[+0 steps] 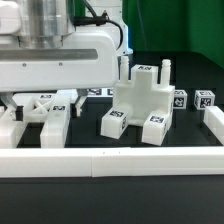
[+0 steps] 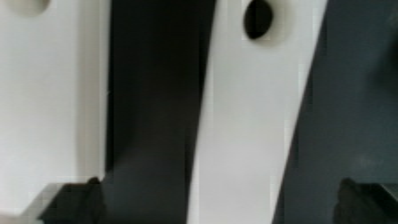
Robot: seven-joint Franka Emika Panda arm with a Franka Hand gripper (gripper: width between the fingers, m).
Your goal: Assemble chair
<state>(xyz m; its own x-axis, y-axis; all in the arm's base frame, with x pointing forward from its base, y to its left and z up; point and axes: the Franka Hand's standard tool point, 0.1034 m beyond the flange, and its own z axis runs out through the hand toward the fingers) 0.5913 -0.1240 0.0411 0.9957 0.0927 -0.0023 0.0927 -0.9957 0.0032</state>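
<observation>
Hovering beside the chair (image 1: 140, 100), the gripper (image 2: 221, 205) straddles a white bar (image 2: 246, 110), jaws wide; closing off-centre could skew it.

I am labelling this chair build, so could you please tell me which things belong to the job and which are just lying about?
Belongs to the job:
joined chair section
loose tagged parts on the exterior view's left
two small tagged blocks
holed panel in the wrist view

Just lying about:
long white border rail
</observation>
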